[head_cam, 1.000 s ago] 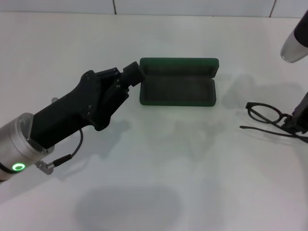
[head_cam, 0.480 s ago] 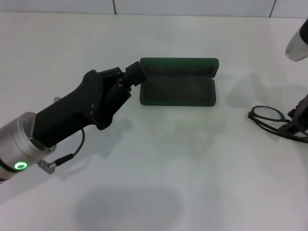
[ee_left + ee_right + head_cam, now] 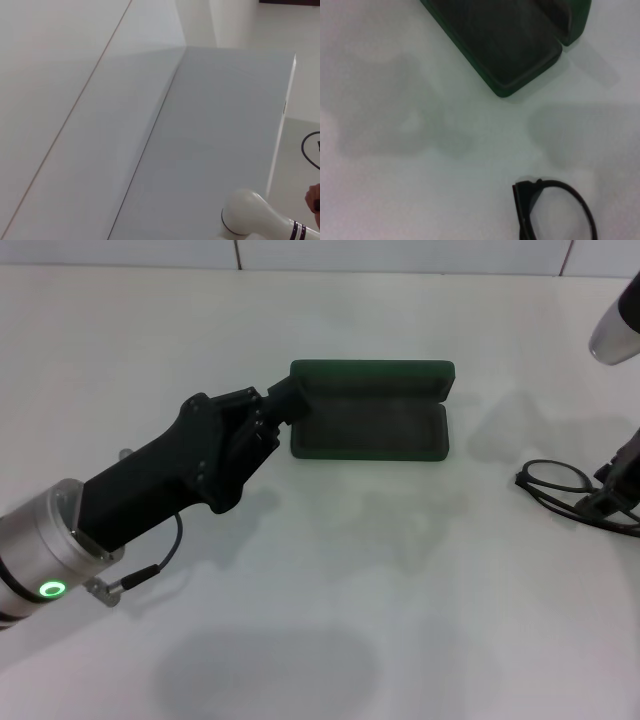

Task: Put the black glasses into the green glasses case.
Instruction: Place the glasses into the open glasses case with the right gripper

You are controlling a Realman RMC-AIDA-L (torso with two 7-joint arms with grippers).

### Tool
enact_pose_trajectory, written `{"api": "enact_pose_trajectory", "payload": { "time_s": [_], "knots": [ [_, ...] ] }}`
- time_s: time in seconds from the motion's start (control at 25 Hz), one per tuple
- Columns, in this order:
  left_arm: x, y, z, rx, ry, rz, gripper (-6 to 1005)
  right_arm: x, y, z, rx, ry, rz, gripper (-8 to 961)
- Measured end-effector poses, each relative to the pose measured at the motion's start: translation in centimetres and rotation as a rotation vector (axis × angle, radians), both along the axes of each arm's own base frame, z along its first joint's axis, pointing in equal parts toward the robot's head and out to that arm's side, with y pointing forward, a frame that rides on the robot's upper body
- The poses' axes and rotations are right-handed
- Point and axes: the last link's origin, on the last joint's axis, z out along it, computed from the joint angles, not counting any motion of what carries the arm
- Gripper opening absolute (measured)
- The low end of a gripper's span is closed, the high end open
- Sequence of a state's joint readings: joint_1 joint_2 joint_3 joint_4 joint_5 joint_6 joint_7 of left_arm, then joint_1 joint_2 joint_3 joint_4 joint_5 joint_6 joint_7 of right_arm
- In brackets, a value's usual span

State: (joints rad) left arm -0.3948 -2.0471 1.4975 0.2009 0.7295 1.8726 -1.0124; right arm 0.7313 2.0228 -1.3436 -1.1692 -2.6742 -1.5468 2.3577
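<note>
From my head camera, the green glasses case [image 3: 370, 410] lies open on the white worktop [image 3: 330, 570], lid raised at the back. My left hand [image 3: 288, 400] reaches in against the case's left end; it is nearly shut. At the far right edge, my right hand [image 3: 612, 492] is down on the black glasses [image 3: 560, 483], well apart from the case, and its state I cannot tell. My right wrist camera adds one lens rim beside the case's corner. My left wrist camera shows only blank wall and a white arm.
</note>
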Motion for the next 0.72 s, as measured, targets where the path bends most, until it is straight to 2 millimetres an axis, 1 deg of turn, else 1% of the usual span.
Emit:
{"api": "enact_pose_trajectory", "payload": {
  "time_s": [0.16,0.6,0.72],
  "knots": [
    [0.0,0.0,-0.1,-0.001,0.004,0.006,35,-0.1,0.2,-0.2,0.01,-0.003,0.015,410],
    [0.1,0.3,-0.2,-0.003,0.012,0.002,35,0.3,0.8,-1.7,-0.009,-0.06,0.039,324],
    [0.1,0.4,-0.2,-0.004,0.016,0.005,35,0.3,0.9,-1.8,-0.005,-0.061,0.047,320]
  ]
}}
